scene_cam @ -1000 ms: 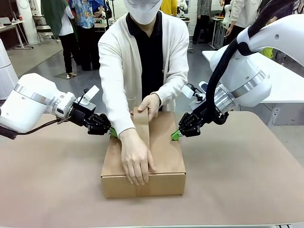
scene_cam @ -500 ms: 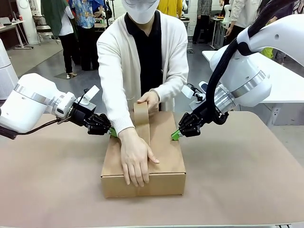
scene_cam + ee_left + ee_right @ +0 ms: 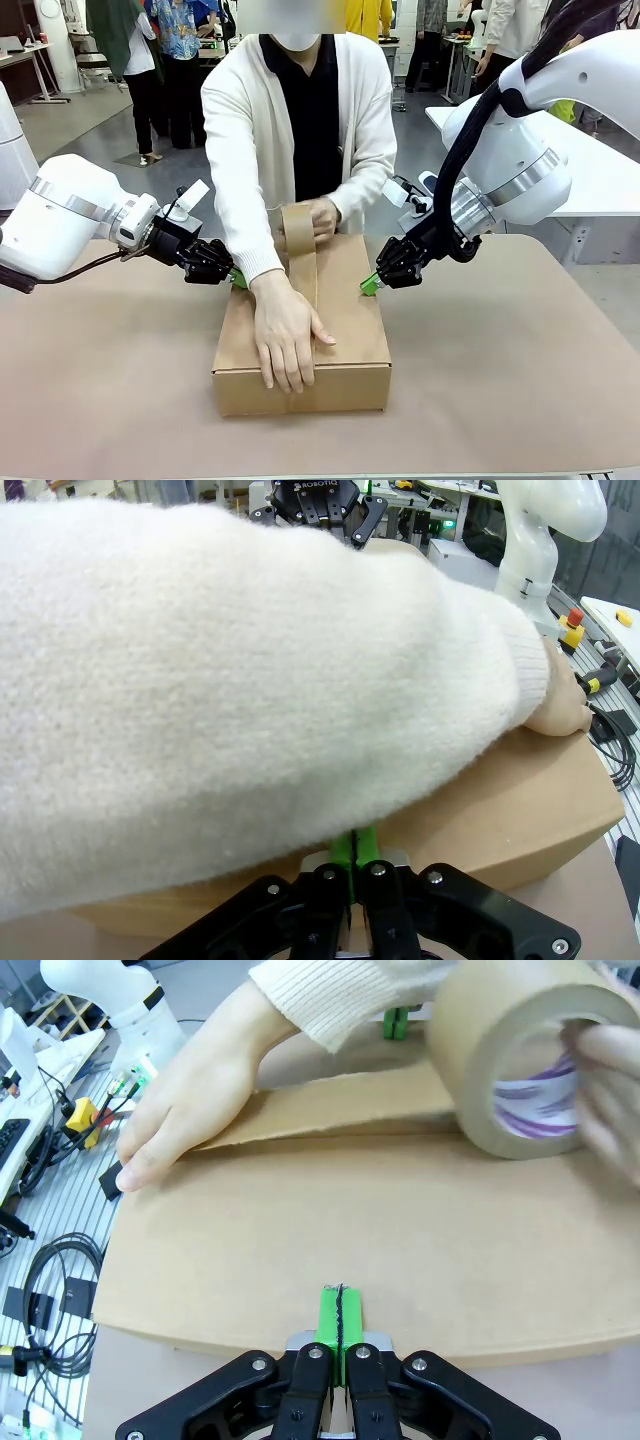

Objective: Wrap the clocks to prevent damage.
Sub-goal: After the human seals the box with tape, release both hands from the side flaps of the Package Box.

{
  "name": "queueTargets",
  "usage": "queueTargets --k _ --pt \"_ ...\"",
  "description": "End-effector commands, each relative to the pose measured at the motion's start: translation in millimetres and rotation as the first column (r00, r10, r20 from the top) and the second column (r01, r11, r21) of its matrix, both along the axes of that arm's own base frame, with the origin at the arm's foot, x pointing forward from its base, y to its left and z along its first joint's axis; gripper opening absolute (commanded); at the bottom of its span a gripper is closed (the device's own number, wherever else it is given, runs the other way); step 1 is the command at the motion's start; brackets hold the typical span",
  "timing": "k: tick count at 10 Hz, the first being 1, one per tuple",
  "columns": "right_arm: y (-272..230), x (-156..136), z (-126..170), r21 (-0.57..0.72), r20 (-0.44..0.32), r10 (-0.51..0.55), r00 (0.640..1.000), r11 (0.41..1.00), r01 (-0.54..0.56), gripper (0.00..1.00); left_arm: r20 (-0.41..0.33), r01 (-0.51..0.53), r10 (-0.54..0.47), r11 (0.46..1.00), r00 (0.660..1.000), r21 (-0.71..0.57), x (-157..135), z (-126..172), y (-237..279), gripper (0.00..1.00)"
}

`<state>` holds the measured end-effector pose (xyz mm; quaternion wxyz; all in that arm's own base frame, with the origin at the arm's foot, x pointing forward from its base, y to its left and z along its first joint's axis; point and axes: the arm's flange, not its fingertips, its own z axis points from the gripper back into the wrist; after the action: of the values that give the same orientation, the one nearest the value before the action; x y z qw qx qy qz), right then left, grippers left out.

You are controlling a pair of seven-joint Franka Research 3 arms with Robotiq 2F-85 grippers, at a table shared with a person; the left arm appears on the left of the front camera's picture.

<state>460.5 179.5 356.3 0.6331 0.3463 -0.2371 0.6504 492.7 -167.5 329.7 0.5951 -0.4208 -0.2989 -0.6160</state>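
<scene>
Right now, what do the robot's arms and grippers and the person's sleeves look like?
Both arms are glossy white with silver wrist rings. The left gripper and right gripper are black with green pads; a black cable hose runs along the right arm. The person's sleeves are cream knit with ribbed cuffs.

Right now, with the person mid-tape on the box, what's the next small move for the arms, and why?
Probably none: hold both arms in place. The left gripper and right gripper, both shut, press the cardboard box from either side. One of the person's hands flattens the tape strip while the other pulls the tape roll back. Letting go could let the box slide.
</scene>
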Motion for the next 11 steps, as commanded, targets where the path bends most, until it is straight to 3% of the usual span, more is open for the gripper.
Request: queueTargets --k 1,11 --pt "1.6 -1.9 -4.2 0.002 -0.006 -0.012 1.0 1.0 0.012 0.01 0.004 0.003 -0.003 1.0 1.0 0.003 -0.1 -4.0 0.6 0.0" --pt "1.6 -1.9 -4.2 0.002 -0.006 -0.012 1.0 1.0 0.012 0.01 0.004 0.003 -0.003 1.0 1.0 0.003 -0.1 -4.0 0.6 0.0"
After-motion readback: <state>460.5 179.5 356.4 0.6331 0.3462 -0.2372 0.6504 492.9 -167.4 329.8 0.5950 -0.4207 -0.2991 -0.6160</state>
